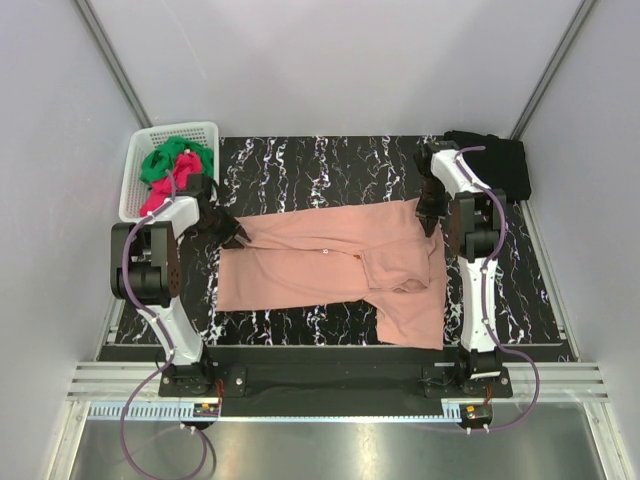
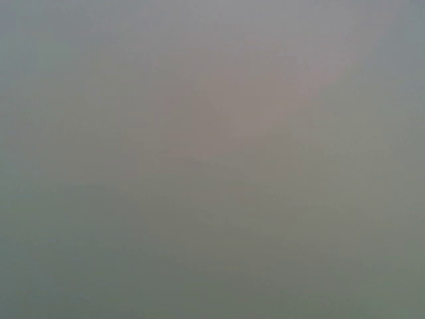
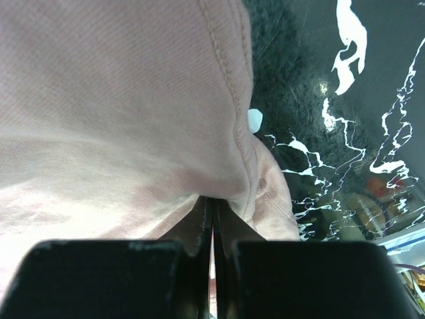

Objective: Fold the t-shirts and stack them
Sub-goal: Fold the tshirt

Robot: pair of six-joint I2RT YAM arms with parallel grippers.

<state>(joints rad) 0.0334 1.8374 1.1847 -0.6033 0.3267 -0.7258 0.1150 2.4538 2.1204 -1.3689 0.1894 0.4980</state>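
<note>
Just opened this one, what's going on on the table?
Two arms are working on a pink shirt spread across the table, not yet neatly folded. The right gripper is clamped on the shirt's right edge. The left gripper is at its left end, but that wrist view is a blur, so its grip is unclear. A black shirt lies far right. A green shirt and a red shirt sit in the basket.

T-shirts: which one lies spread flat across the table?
The salmon-pink cloth t-shirt; the green t-shirt and magenta-red t-shirt sit bunched in the white basket, the black t-shirt at the far corner.
</note>
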